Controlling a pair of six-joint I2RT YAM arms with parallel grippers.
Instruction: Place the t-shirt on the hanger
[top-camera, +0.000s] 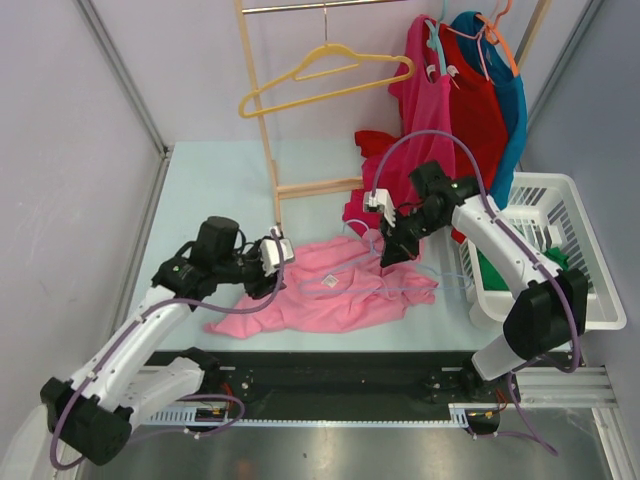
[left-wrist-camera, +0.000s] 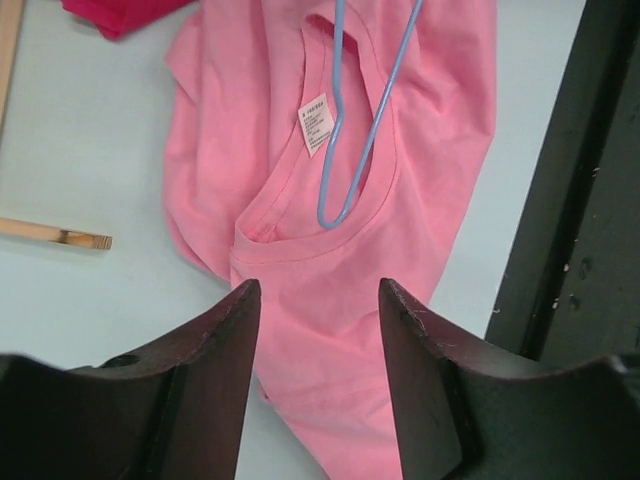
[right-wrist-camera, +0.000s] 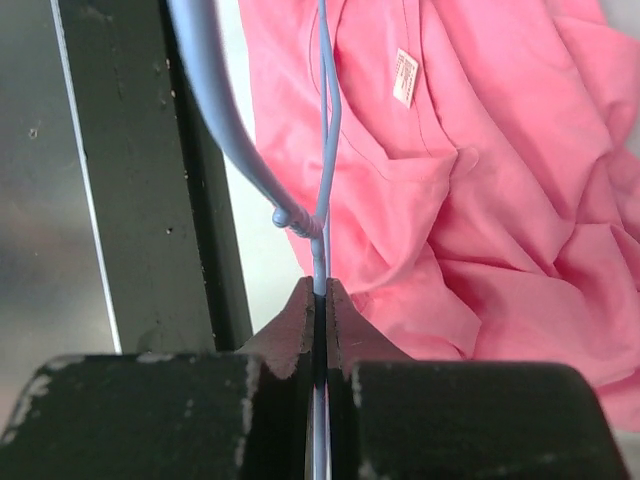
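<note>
The baby-pink t-shirt (top-camera: 335, 300) lies crumpled on the pale table (top-camera: 210, 190) between the two arms, neck opening upward, with its small white tag (left-wrist-camera: 316, 123) showing inside the collar. The thin lavender-blue hanger (right-wrist-camera: 318, 262) lies across the shirt's right side. One rounded end lies within the neckline, just beside the tag.

The right gripper (right-wrist-camera: 318, 300) has its fingers pinched tight on the hanger's wire, over the shirt's right side.

The left gripper (left-wrist-camera: 318, 295) hangs over the shirt's collar side with its fingers half open and nothing between them. They don't touch the cloth.

Behind stands a wooden rack (top-camera: 270, 170) with a yellow hanger (top-camera: 330, 75) and magenta (top-camera: 420, 110) and red (top-camera: 475, 110) shirts. A white basket (top-camera: 590, 260) sits at the right.
</note>
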